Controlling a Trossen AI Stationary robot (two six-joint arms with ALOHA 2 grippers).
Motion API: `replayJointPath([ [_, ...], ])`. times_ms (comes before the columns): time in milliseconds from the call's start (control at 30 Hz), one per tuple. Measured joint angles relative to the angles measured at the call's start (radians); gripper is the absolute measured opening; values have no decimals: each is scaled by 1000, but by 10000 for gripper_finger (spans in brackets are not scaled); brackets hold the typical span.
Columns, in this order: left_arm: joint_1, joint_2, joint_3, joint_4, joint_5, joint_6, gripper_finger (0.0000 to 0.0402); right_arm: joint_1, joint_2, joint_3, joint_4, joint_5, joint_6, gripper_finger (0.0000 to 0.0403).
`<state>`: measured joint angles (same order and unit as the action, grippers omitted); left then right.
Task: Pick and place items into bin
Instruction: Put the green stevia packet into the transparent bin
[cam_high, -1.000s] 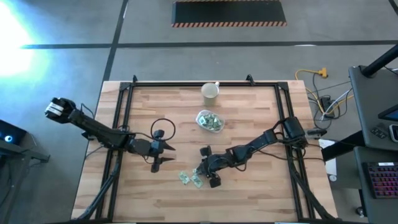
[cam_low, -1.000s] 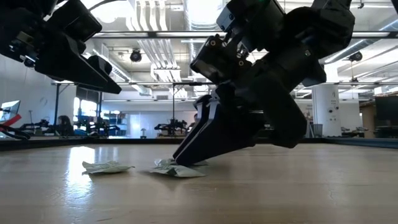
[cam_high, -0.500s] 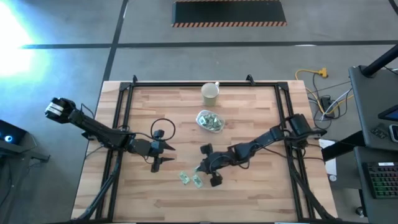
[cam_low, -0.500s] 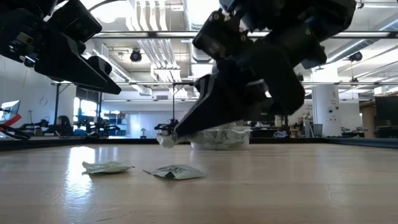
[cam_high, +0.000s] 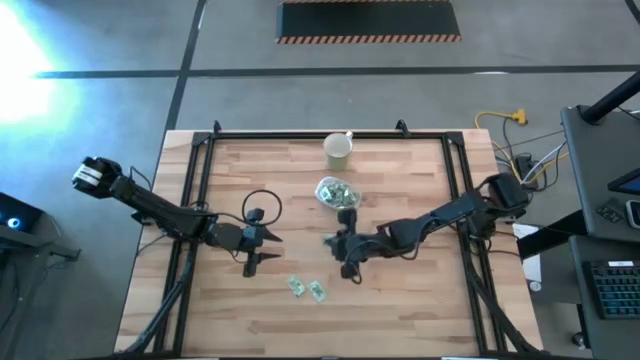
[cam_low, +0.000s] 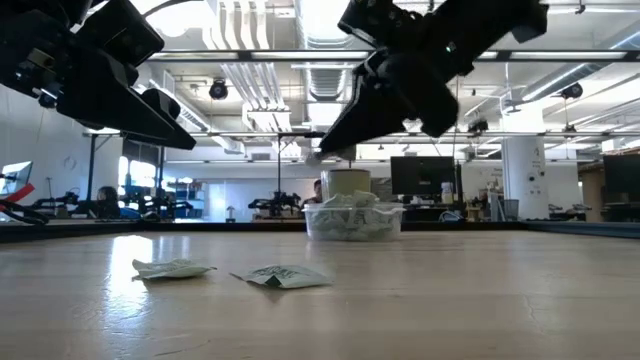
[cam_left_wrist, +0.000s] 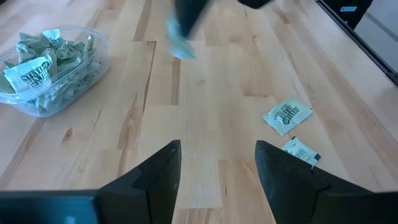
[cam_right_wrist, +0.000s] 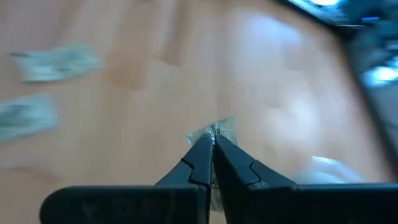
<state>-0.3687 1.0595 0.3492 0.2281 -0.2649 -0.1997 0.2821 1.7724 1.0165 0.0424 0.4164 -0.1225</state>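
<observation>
right gripper carries a packet toward the clear tub

the wooden table (cam_high: 400, 300) carries everything here; both dark arms reach in over it; the right arm stretches from its edge toward the middle, and the left arm waits on its own side, its left gripper (cam_high: 262, 247) partly open and holding nothing, hovering above the boards; the clear plastic tub (cam_high: 337, 194) sits near the table's centre, already heaped with pale-green-and-white packets, with a cream cup (cam_high: 338, 148) beyond it toward the far edge; the right gripper (cam_right_wrist: 211, 139) is pinched fully closed on one packet (cam_right_wrist: 219, 130), which pokes out past the fingertips, lifted clear of the wood; two loose packets (cam_high: 307, 288) lie flat on the table, just beside each other, on the near side of both grippers.

the relation that matters: seen from above, the tub lies just beyond the right gripper, toward the far edge, near but not yet beneath it; the held packet probably needs carrying that way until it hangs over the tub's open mouth; the right arm is plainly the nearer one.
</observation>
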Motion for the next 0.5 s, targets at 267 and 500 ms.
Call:
replayJointPath([
  [267,0,0,0,1,0,-3,189,-83,-82,-4,-77,185,-34,8],
  [500,0,0,0,1,0,-3,189,-225,-97,-12,-163,182,35,8],
])
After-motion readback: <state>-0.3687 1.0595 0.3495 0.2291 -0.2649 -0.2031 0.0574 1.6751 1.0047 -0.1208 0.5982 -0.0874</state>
